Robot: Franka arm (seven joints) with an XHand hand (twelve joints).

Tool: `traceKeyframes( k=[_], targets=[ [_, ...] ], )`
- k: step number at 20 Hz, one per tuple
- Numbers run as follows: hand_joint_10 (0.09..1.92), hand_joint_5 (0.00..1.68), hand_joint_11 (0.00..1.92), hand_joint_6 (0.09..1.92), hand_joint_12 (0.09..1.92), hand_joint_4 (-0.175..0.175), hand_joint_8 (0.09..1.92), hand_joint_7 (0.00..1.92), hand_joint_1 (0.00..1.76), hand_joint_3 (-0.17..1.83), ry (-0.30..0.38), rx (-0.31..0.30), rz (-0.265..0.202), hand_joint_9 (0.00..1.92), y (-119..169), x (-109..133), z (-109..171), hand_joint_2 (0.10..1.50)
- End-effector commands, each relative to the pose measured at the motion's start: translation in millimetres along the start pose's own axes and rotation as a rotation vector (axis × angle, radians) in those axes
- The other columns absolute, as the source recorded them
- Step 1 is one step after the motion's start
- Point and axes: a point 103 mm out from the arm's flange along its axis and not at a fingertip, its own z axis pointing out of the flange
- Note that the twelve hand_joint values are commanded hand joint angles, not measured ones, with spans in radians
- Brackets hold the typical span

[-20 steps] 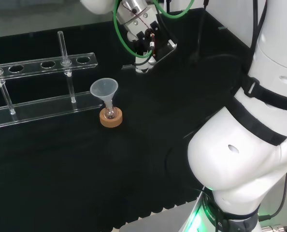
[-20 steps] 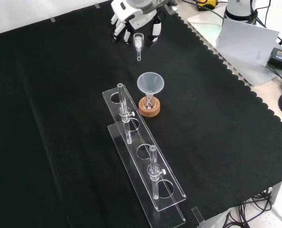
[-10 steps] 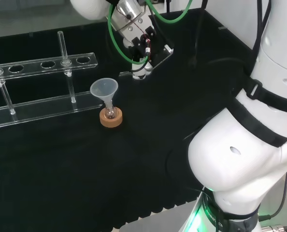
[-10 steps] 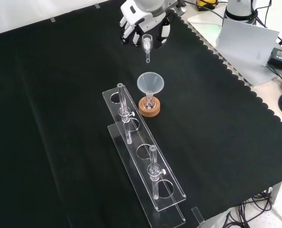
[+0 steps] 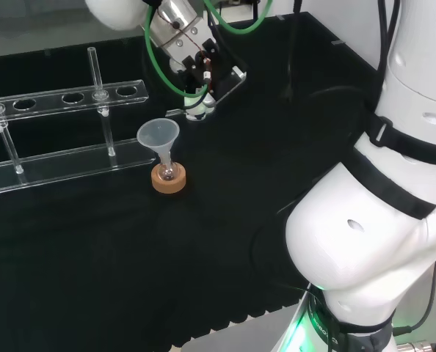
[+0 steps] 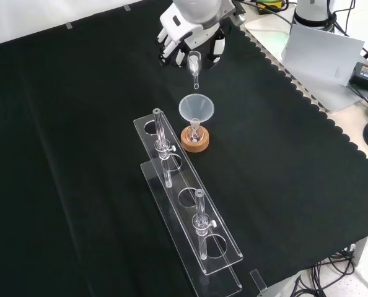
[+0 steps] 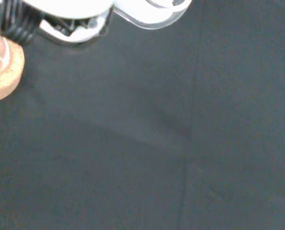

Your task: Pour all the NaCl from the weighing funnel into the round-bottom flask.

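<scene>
Since a second ago, our hand point(image 6: 193, 38) is travelling down the front view from the upper middle, bringing the weighing funnel point(image 6: 195, 67) closer above the plastic funnel point(image 6: 196, 107). We are seeing no readable writing anywhere. Our fingers are curling around the weighing funnel, a small clear tube with its thin stem pointing down. The round-bottom flask point(image 6: 195, 132) is sitting in its cork ring point(image 6: 194, 141) at centre frame, beside the clear rack point(image 6: 190, 229), with the plastic funnel in its neck.
</scene>
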Motion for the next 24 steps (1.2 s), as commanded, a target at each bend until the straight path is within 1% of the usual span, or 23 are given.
traceKeyframes(
  k=[1,5,7,13,15,21,24],
  targets=[
    [0.37,1.35,0.59,0.53,1.2,0.175,0.59,0.47,1.14,0.67,-0.064,0.056,-0.013,0.82,15.2,16.9,-8.5,0.62],
    [0.37,1.35,0.59,0.53,1.2,0.175,0.59,0.47,1.14,0.67,-0.086,0.074,-0.012,0.82,18.4,19.7,-10.1,0.62],
    [0.37,1.35,0.59,0.53,1.2,0.175,0.59,0.47,1.14,0.67,-0.119,0.083,-0.011,0.82,19.3,21.8,-10.8,0.62],
    [0.37,1.35,0.59,0.53,1.2,0.175,0.59,0.47,1.14,0.67,-0.145,0.108,-0.003,0.82,20.3,21.8,-11.0,0.62],
    [0.37,1.35,0.59,0.53,1.2,0.175,0.59,0.47,1.14,0.67,-0.151,0.109,0.001,0.82,19.9,20.3,-11.3,0.62],
    [0.37,1.36,0.59,0.53,1.2,0.175,0.59,0.46,1.14,0.67,-0.212,0.109,0.005,0.82,18.2,21.4,-15.6,0.62],
    [0.37,1.36,0.59,0.53,1.2,0.175,0.59,0.46,1.14,0.67,-0.218,0.106,0.003,0.82,16.9,23.5,-18.4,0.62]
  ],
)
